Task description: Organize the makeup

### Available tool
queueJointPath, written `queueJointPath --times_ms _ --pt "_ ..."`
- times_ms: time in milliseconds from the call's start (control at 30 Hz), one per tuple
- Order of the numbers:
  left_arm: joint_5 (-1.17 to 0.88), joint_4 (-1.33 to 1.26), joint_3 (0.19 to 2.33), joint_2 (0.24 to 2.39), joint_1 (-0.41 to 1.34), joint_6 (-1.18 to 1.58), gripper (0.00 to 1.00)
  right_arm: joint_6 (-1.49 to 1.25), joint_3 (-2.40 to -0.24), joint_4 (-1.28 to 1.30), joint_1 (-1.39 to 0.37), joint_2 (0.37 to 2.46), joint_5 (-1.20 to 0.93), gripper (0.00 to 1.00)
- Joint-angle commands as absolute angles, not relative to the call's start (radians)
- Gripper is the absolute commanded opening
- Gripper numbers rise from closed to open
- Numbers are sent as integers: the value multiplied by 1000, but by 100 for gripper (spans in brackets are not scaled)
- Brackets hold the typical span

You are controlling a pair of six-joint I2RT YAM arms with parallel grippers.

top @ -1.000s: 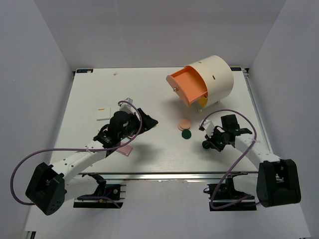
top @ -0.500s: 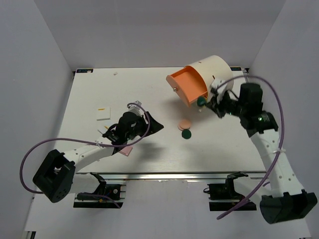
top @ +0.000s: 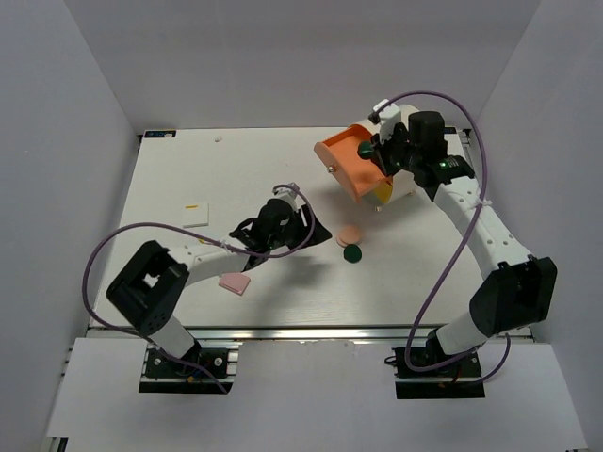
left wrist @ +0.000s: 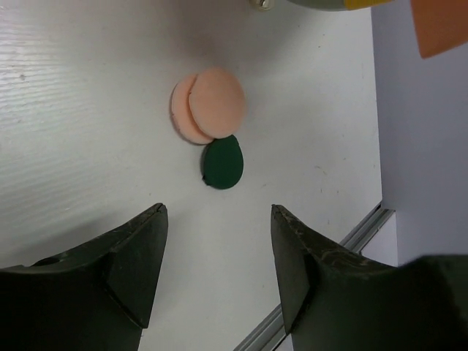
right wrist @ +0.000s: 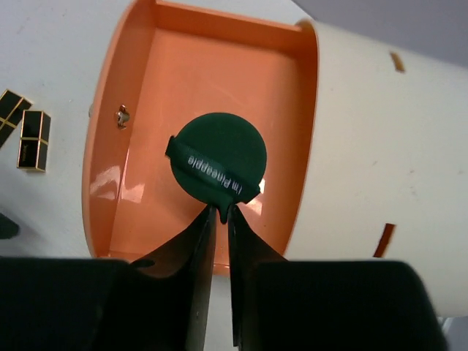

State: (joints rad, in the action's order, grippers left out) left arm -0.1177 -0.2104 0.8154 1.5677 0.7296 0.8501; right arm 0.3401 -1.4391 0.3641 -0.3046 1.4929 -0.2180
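While the right gripper [right wrist: 219, 214], almost closed, pinches a green disc [right wrist: 217, 157] by its rim over the drawer [right wrist: 219, 73], release looks best made low and central, clear of the walls. Left gripper [left wrist: 219, 219]: wide open, empty, above the peach disc [left wrist: 216, 102] and second green disc [left wrist: 223, 162] on the surface [left wrist: 88, 88].

Right gripper [right wrist: 221, 212] carried green disc [right wrist: 218, 164] over orange drawer [right wrist: 197, 80].

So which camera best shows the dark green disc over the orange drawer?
Right wrist view: the dark green disc sits centred, lettering readable. From above it looks small; left wrist shows another disc.
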Motion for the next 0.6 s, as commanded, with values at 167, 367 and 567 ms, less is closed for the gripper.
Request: queueJointPath --times_ms 167,367,567 --pt "-63 -204 1037 1795 785 844 62 339 -1493 333 -313 1496 -187 54" --pt "-14 -98 1212 1940 801 828 56 299 -1483 364 -285 1404 -233 60" --pt "0 -32 1321 2031 804 822 54 278 -1350 374 -246 1273 -255 60"
